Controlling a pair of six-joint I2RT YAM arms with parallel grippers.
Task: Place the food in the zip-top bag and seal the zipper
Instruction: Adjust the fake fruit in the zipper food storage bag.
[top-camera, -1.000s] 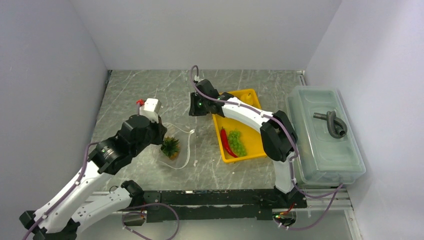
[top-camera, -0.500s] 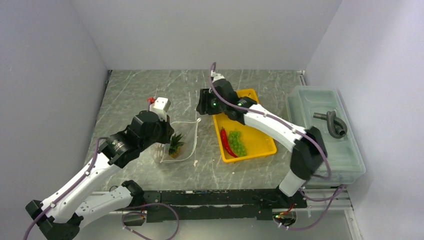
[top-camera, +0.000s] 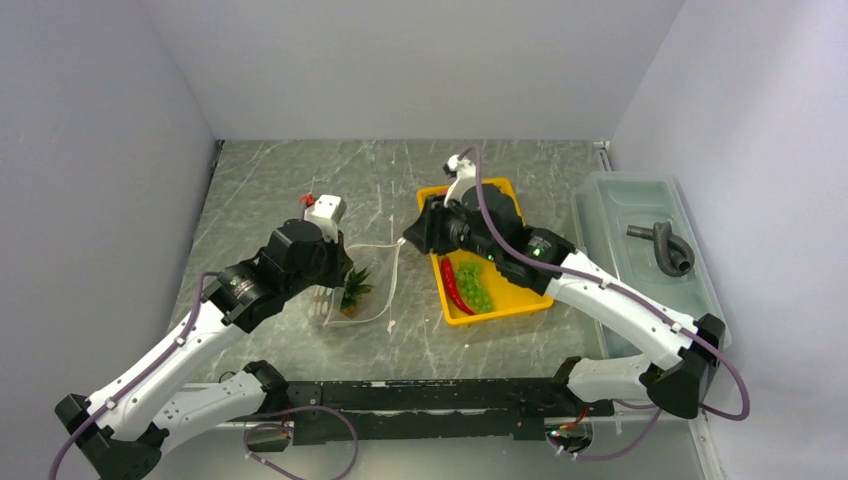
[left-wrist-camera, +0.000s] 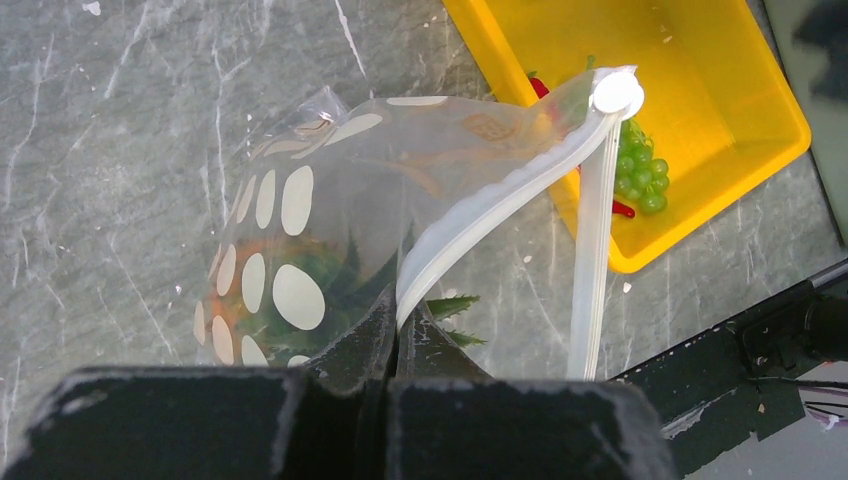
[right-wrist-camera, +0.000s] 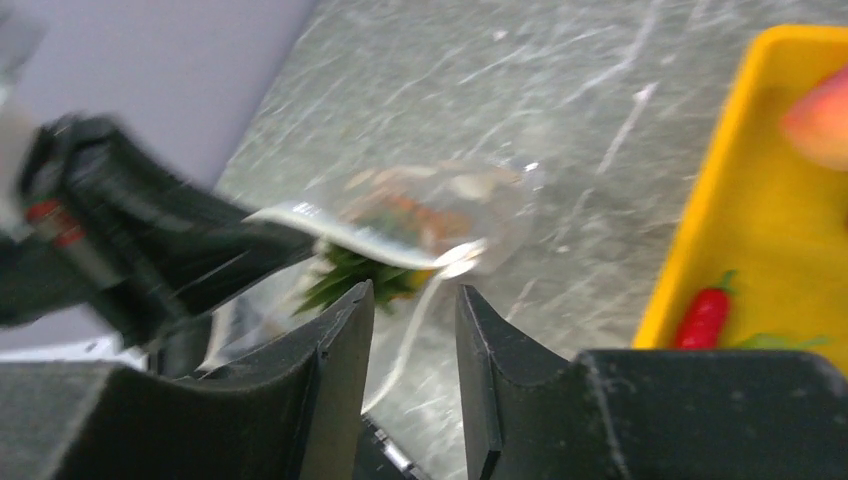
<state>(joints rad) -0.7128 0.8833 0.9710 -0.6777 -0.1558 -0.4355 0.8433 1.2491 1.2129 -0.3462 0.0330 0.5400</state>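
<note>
The clear polka-dot zip-top bag lies left of the tray with its mouth held open. My left gripper is shut on the upper zipper strip and lifts it; in the top view the left gripper is at the bag's far-left edge. The orange pineapple with green leaves sits inside the bag. My right gripper is open and empty, just right of the bag's mouth. The red chilli and green grapes lie in the yellow tray. A peach shows at the tray's far end.
The yellow tray stands right of the bag. A translucent lidded bin with a grey hose on it stands at the far right. Walls close the left, back and right sides.
My left gripper still holds the bag's zipper edge up, keeping the mouth open. My right arm has swung its elbow right and its gripper has come nearer, beside the bag's mouth.
</note>
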